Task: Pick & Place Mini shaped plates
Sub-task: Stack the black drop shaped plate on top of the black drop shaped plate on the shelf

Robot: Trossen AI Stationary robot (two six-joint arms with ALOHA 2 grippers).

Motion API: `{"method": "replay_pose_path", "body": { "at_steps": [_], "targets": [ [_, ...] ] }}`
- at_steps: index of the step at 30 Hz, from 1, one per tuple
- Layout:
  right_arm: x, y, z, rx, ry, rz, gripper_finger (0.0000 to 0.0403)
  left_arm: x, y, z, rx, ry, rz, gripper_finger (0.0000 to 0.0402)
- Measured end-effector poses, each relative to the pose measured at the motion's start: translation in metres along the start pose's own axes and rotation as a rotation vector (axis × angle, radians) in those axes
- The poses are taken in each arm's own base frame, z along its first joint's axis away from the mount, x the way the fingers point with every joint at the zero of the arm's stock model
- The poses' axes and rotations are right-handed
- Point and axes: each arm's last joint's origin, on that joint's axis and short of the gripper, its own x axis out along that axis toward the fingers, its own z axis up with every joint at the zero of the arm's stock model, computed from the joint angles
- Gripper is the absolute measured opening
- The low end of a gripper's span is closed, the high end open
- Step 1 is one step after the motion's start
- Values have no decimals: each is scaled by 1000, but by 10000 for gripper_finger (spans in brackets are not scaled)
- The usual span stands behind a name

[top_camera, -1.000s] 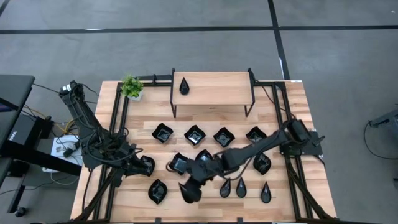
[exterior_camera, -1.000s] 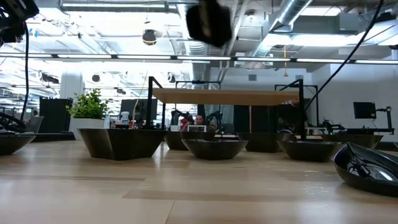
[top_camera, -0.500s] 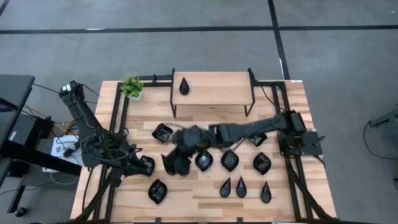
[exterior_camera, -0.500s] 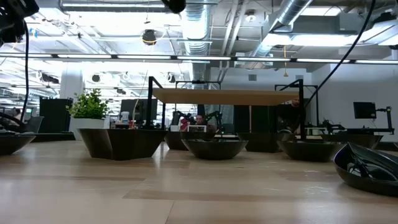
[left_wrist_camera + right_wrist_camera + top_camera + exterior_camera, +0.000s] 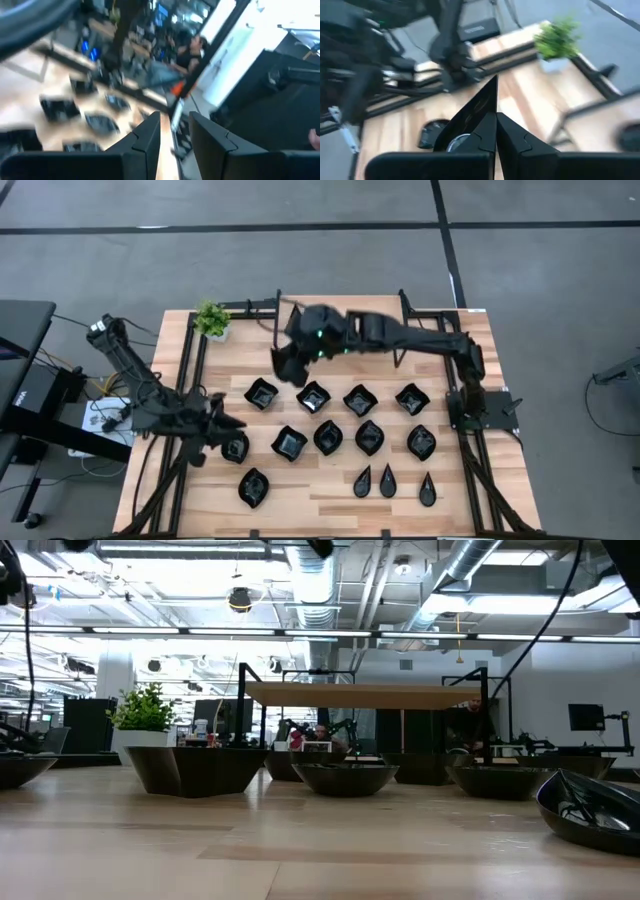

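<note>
High view: the right gripper hangs at upper centre of the frame, over the left end of a small raised wooden shelf, its arm reaching in from the right side of the table. Seen from the right wrist, its two fingers are pressed together on the rim of a black dish, which stands up on edge between them.

On the table below, the other black dishes lie in rows: four wavy squares just under the shelf, a second row of rounder ones beneath them, and three narrow teardrop dishes side by side at lower right of centre. One more dish sits alone at lower left.

The left gripper sits at the left of the frame, well above the table and, in the high view, just beside a dish. From the left wrist its fingers stand a little apart with nothing between them, though that view is blurred and the gap is hard to judge.

A small green potted plant stands at the table's upper left corner, near the shelf's left leg. In the low view the dishes line up across the tabletop, the plant at left and the shelf in the background centre.
</note>
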Motion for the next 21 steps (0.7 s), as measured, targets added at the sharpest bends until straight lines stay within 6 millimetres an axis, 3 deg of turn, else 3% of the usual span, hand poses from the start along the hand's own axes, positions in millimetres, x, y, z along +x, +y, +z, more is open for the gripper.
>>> {"method": "replay_pose_path", "body": {
  "at_steps": [10, 21],
  "targets": [
    [-22, -54, 18, 68, 39, -130, 0, 26, 32, 25, 117, -179, 207, 103],
    [-26, -72, 21, -29, 45, -200, 0, 82, 59, 72, 233, -235, 350, 103]
  ]
}}
